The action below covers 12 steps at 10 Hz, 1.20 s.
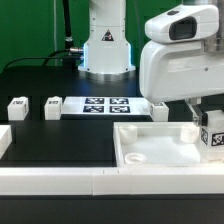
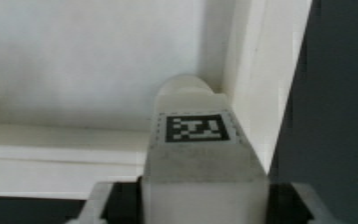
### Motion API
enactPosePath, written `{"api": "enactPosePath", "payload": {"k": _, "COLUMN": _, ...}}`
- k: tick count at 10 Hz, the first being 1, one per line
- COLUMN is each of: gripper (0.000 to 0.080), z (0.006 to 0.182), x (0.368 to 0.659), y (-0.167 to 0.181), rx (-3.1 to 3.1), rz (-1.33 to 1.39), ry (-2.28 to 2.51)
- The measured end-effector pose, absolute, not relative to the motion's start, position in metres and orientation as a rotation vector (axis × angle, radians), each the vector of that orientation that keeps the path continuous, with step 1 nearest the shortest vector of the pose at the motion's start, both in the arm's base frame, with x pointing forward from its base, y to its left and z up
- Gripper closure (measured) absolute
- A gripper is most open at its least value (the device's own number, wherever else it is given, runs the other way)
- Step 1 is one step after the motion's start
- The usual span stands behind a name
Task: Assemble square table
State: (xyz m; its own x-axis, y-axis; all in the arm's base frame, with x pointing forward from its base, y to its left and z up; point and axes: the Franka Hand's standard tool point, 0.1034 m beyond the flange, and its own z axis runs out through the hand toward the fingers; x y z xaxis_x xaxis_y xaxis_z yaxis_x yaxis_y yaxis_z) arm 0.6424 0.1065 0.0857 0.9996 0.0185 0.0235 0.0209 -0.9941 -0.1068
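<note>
The square tabletop [image 1: 150, 148] is a white slab lying recessed side up at the front on the exterior view's right. My gripper [image 1: 207, 122] is shut on a white leg [image 1: 213, 137] with a tag and holds it over the slab's corner on the exterior view's right. In the wrist view the leg [image 2: 201, 150] stands between my fingers [image 2: 115, 203], its tip close to the slab's inner corner wall [image 2: 250, 60]. I cannot tell whether it touches. Three more legs [image 1: 18, 107], [image 1: 53, 107], [image 1: 160, 109] lie on the black table.
The marker board [image 1: 105, 105] lies at the table's middle back. White border rails [image 1: 60, 182] run along the front edge, with one short piece [image 1: 4, 142] on the exterior view's left. The robot base [image 1: 105, 50] stands behind.
</note>
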Motion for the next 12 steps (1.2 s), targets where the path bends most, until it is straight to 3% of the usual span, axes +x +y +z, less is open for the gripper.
{"api": "enactPosePath", "payload": {"k": 7, "gripper": 0.0514, "z": 0.0840, "x": 0.6367, "y": 0.1106, "rx": -2.750, "rz": -0.033, "ry": 1.237}}
{"api": "enactPosePath", "payload": {"k": 10, "gripper": 0.0514, "z": 0.0839, "x": 0.6365, "y": 0.1121, "rx": -2.611, "rz": -0.010, "ry": 1.500}}
{"api": "enactPosePath", "payload": {"k": 12, "gripper": 0.0489, "z": 0.0836, "x": 0.6365, "y": 0.1121, "rx": -2.665, "rz": -0.017, "ry": 1.404}}
